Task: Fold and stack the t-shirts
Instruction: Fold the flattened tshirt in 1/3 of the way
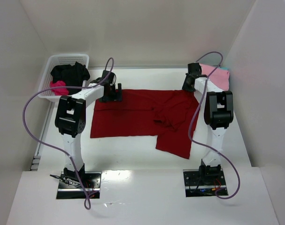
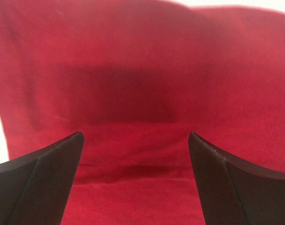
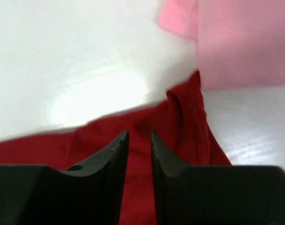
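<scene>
dark red t-shirt (image 1: 133,115) lies spread across the table (image 1: 133,159), rumpled on its right half, so i judge the fold is only starting. left gripper (image 2: 136,136) hovers over its far left edge, fingers spread wide, holding nothing. right gripper (image 3: 139,133) sits at the far right corner, fingers a narrow slit apart; whether cloth is nipped there i cannot tell, the view is blurred. next, i think: pinch both far corners and draw them toward me. pink t-shirt (image 1: 216,75) lies just beside that right corner, basket (image 1: 69,58) off left; bare table shows before the near hem.
</scene>
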